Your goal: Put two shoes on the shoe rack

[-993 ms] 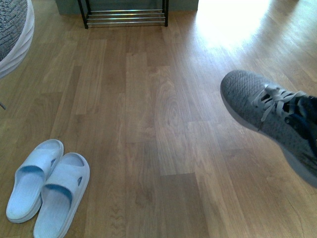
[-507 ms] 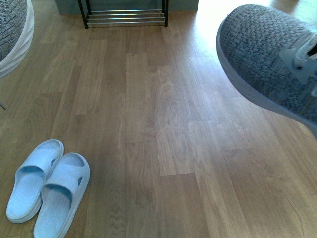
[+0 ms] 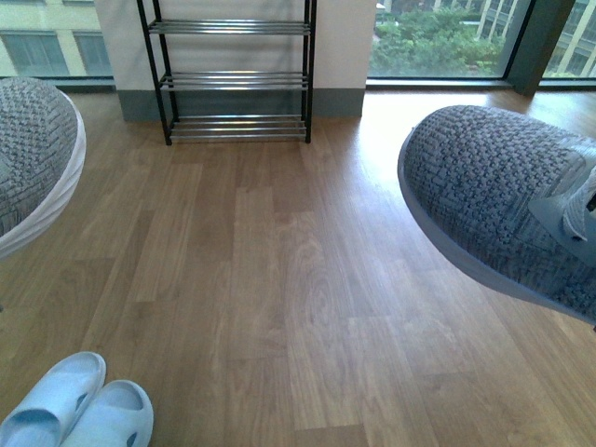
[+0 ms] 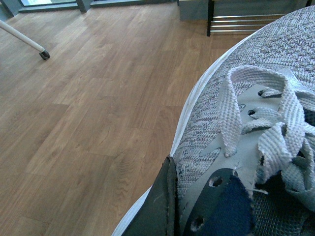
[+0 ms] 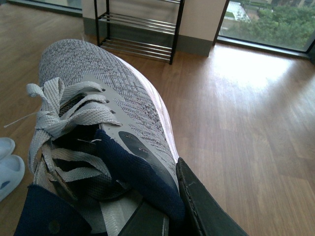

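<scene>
The wooden floor ran ahead to the shoe rack, which stood against the far wall. Both sneakers hung above the floor, well short of the rack: the left shoe and the right shoe, long axes roughly fore-and-aft, toes toward the rack. They were probably light, with soft knit uppers that give, so the firmer sidewall by the collar looked the sounder hold. Slide sandals lay on the floor nearby. The left end effector was clenched on its shoe's sidewall, and the right end effector likewise.
</scene>
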Tool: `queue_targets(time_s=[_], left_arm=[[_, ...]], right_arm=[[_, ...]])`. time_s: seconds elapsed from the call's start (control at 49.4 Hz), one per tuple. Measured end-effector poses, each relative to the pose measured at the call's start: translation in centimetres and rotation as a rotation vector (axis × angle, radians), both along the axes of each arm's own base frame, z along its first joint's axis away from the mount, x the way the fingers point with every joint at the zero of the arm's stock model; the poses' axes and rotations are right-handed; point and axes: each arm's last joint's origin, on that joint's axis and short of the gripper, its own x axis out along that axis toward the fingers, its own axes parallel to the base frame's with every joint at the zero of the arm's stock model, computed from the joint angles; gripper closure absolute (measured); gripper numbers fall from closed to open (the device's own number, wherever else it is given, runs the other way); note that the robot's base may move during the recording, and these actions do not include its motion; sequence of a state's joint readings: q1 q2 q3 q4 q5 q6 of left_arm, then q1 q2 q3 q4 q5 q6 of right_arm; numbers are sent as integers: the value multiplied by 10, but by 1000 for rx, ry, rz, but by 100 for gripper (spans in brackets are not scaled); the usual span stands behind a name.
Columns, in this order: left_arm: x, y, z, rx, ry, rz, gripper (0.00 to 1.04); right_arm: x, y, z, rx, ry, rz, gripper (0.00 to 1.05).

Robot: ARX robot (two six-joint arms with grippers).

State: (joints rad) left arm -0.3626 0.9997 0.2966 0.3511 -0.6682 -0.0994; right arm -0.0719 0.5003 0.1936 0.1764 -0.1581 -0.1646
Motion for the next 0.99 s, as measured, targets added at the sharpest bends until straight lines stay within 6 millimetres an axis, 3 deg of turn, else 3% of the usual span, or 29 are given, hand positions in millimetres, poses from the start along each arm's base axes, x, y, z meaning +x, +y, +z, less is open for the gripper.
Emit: queue_targets(time_s=[0.993], left_arm=[[0, -1, 0, 0, 2, -6, 103]], right_arm=[[0, 0, -1, 0, 2, -4, 103]])
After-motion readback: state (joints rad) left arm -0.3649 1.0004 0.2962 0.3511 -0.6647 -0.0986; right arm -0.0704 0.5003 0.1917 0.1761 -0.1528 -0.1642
